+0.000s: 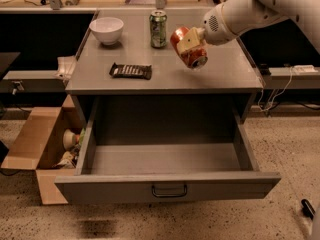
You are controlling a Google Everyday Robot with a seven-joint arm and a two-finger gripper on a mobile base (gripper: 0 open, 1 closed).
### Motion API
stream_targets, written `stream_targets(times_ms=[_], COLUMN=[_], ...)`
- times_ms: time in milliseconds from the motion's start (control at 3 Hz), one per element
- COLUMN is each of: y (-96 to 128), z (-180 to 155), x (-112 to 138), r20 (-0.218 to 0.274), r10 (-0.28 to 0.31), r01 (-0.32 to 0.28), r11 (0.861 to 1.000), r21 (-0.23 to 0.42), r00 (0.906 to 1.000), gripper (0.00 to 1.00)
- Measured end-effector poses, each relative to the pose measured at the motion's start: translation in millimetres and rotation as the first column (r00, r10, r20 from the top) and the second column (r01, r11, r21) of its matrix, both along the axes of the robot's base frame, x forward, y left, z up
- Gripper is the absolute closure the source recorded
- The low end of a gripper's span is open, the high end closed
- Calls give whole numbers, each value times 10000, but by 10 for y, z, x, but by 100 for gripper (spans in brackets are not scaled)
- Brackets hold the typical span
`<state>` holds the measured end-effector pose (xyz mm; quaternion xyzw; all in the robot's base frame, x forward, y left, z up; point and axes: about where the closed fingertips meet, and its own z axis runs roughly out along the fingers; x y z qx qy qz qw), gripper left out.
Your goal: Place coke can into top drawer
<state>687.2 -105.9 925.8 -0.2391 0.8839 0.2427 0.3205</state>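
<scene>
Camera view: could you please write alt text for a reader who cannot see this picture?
The robot's end effector holds the coke can, tilted, over the grey cabinet top, with the top drawer pulled open below. A green can, a white bowl and a dark snack bar also sit on the top.

**Setting:** robot test lab or workshop room.

**Evidence:**
- Grey metal cabinet, its worktop (225,76) set with a white bowl (106,30), a green can (158,28) and a dark snack bar (130,71).
- Top drawer (170,183) standing open.
- Speckled hard floor (285,149).
- Open cardboard box (32,144) of oddments on the floor, left of the cabinet.
- Loose cables (272,98) hanging at right.
- Cluttered bench (100,3) behind.
- Gripper (189,46) above the worktop's right half, jaws clamped on the tilted coke can (192,58).
</scene>
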Motion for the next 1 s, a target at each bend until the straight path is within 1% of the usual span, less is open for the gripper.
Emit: stream_targets(times_ms=[333, 667, 1000], y=[18, 206, 391], z=[-19, -298, -522], x=[-12, -306, -841], r20=[-18, -141, 88], r10=[76, 1594, 3486], r01=[-76, -1600, -3393], r11=[10000, 9844, 9176], r21=[-43, -733, -2073], r00=[10000, 9871, 9372], gripper=[100, 100, 100])
